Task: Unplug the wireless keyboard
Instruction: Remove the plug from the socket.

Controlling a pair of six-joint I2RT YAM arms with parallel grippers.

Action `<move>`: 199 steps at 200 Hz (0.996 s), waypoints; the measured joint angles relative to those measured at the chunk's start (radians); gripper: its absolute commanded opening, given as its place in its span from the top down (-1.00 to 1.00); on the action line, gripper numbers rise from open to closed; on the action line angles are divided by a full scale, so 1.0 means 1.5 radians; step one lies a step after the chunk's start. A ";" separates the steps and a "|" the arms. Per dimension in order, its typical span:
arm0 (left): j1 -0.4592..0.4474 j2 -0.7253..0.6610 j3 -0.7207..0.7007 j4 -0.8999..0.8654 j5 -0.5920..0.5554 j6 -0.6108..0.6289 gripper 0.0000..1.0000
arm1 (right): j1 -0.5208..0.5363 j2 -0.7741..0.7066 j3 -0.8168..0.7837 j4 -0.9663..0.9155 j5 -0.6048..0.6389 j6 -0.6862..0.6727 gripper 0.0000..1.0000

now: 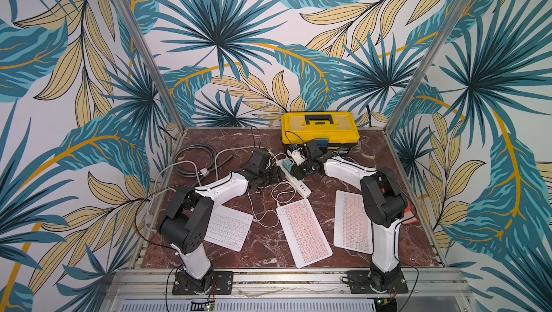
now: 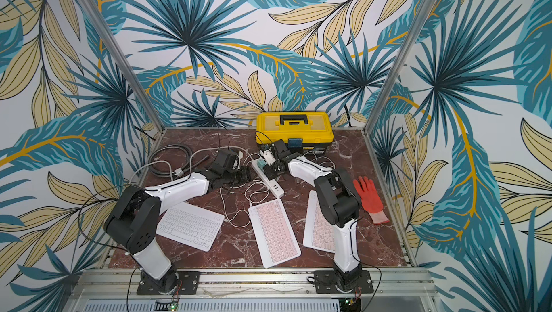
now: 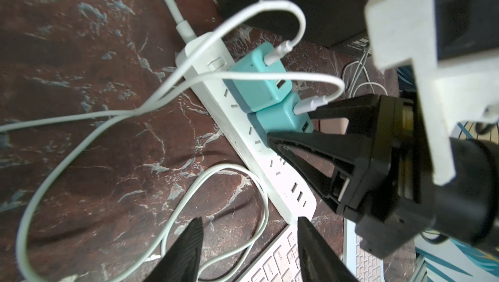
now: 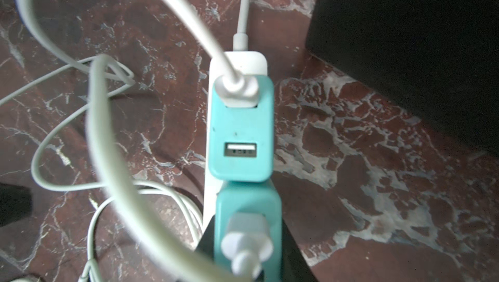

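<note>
As right end effector (image 3: pixel 291 125) grips it, teal charger (image 3: pixel 275 118) upright, power strip (image 3: pixel 240 128) diagonal

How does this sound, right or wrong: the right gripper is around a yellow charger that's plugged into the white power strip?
Wrong on the colour only. The charger is teal, not yellow. The right wrist view shows it plugged into the white power strip, with the right gripper around it.

Looped white cables (image 3: pixel 272 3) beside the power strip (image 3: pixel 270 175) — toolbox (image 1: pixel 319 128) close behind.
</note>
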 measured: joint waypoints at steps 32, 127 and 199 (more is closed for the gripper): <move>0.000 0.007 0.005 0.000 -0.030 -0.031 -0.14 | 0.008 0.000 0.000 0.007 -0.018 -0.001 0.66; -0.005 0.145 0.091 0.000 -0.088 -0.088 -0.07 | 0.013 0.000 0.000 0.017 -0.024 -0.003 0.67; -0.011 0.205 0.130 0.014 -0.068 -0.101 0.01 | 0.013 0.010 0.024 -0.022 0.013 -0.001 0.66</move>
